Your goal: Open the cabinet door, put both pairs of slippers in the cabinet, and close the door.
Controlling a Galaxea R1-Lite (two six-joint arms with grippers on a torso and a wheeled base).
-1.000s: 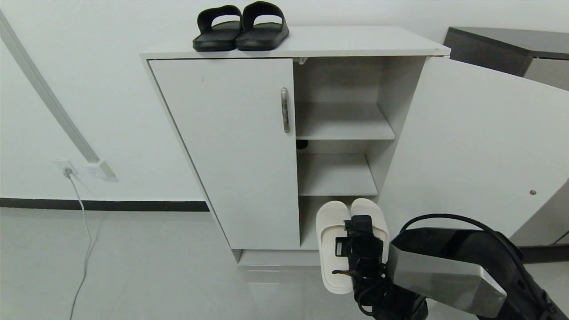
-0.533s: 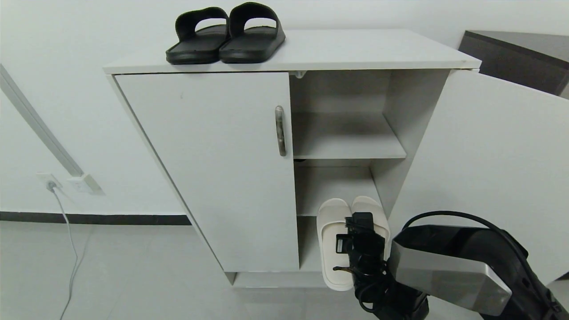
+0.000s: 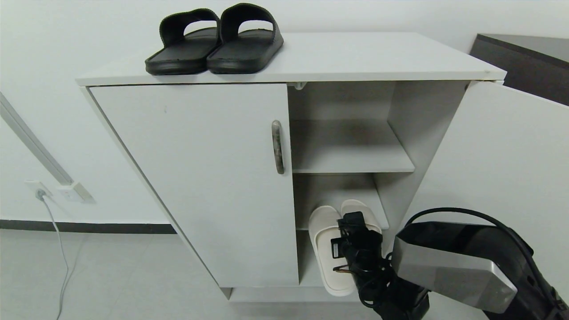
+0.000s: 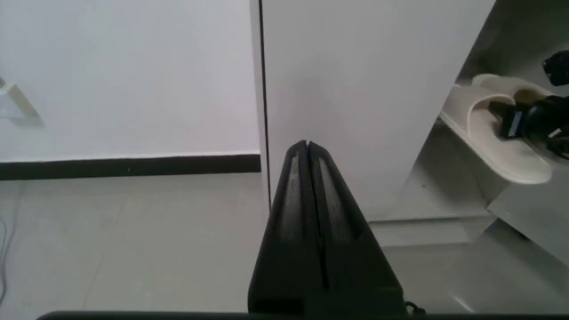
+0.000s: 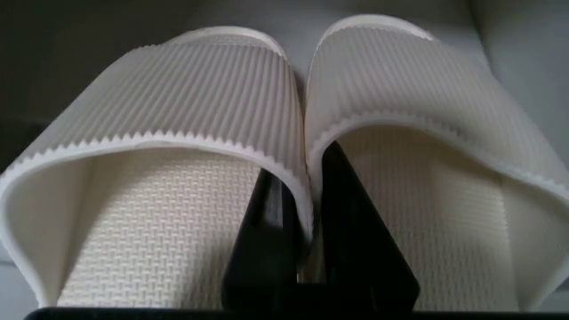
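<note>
Right gripper [image 3: 353,224] carrying the white slippers [image 3: 323,249] at the open cabinet [image 3: 200,178].
I have it pinching their two inner straps, toes pointing ahead into the opening; the black slippers [image 3: 218,42] sit well above it, on the cabinet top. My left gripper [image 4: 308,178] is pressed together.

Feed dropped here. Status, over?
Right pincer shut on white slippers, at open cabinet's lower shelves. Left pincer shut, holding nothing. Black slippers on cabinet top. Right door open.

Upper centre, black slide slippers [image 3: 213,44]; the cabinet [image 3: 191,178] is white with a mottled grey handle [image 3: 277,146]. Lower down, the cream slippers [image 3: 326,249] show ribbed straps and waffle-patterned insoles; the right pincer [image 5: 302,191] is black. Pale grey floor [image 3: 111,275], black skirting stripe [image 3: 89,227]
</note>
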